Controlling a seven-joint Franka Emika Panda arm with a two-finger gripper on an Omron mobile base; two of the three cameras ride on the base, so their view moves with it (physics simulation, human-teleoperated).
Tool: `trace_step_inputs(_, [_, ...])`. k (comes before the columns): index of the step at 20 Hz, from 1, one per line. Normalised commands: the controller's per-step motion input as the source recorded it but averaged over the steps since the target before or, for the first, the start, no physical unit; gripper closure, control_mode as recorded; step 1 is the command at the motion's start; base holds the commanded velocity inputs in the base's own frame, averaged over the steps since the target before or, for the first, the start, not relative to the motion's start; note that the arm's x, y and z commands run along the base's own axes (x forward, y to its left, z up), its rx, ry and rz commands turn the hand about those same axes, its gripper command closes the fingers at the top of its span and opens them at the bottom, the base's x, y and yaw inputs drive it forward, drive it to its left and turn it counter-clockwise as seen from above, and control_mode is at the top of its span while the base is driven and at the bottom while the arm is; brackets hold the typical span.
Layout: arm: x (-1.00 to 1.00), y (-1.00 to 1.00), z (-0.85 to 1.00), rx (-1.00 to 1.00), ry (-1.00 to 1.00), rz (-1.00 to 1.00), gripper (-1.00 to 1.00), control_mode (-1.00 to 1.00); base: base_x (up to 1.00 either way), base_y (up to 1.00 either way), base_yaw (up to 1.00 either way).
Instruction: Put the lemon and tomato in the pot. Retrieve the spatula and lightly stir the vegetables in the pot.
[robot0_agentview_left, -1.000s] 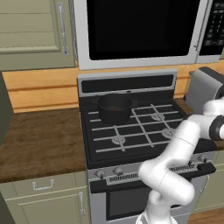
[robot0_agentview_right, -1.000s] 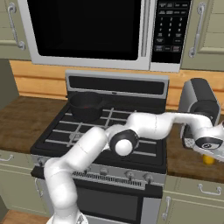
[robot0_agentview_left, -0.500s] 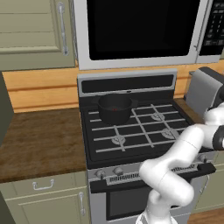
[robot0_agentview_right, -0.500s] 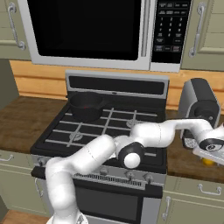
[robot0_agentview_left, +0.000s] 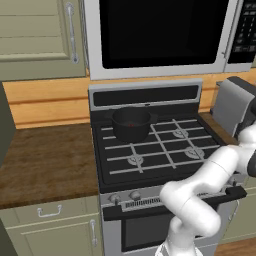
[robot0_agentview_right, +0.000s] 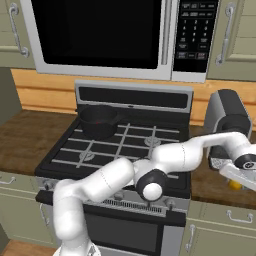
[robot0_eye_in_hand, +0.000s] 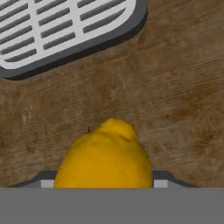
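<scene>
— Looking from the claw (robot0_agentview_right: 237, 178) outward: what lies nearest?

— Lemon (robot0_eye_in_hand: 105, 157). In the hand view it sits dead centre at the bottom edge, right up against the claw. Two small grey corners poke out at its left and right flanks, likely the tips.

— Claw open or gripping?

— Cannot tell. The tips' inner faces are hidden behind the fruit, and no contact line is visible. Flanked, yes; clamped, unconfirmed.

— Long axis?

— Nub end points toward the top of the hand view, away from the claw. So the axis runs roughly across the line of sight, and the jaws would close across the short waist. My guess is that this is a fair bite, though the round skin could slip.

— Where is it in the room?

— On the brown counter (robot0_eye_in_hand: 175, 87) right of the stove (robot0_agentview_right: 125, 145), just in front of the coffee machine. A white slotted thing (robot0_eye_in_hand: 65, 22) lies beyond it, apart.

— And the pot (robot0_agentview_left: 131, 123)?

— Back left burner, well apart, across the whole stove. There is a reddish hint inside it; too small to call it the tomato.
</scene>
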Motion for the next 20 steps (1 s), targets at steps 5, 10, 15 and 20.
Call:
trace_step_inputs(5, [-0.99,1.0,-0.35,-0.17,-0.13,0.0,1.0,-1.0,0.0,0.0,0.0])
trace_step_inputs(10, [-0.86,1.0,-0.09,-0.25,-0.18,0.0,1.0,-1.0,0.0,0.0,0.0])
trace_step_inputs(15, [-0.72,1.0,-0.13,-0.35,-0.21,0.0,1.0,-1.0,0.0,0.0,0.0])
trace_step_inputs(20, [-0.19,1.0,0.07,-0.35,-0.22,-0.02,1.0,-1.0,0.0,0.0,0.0])
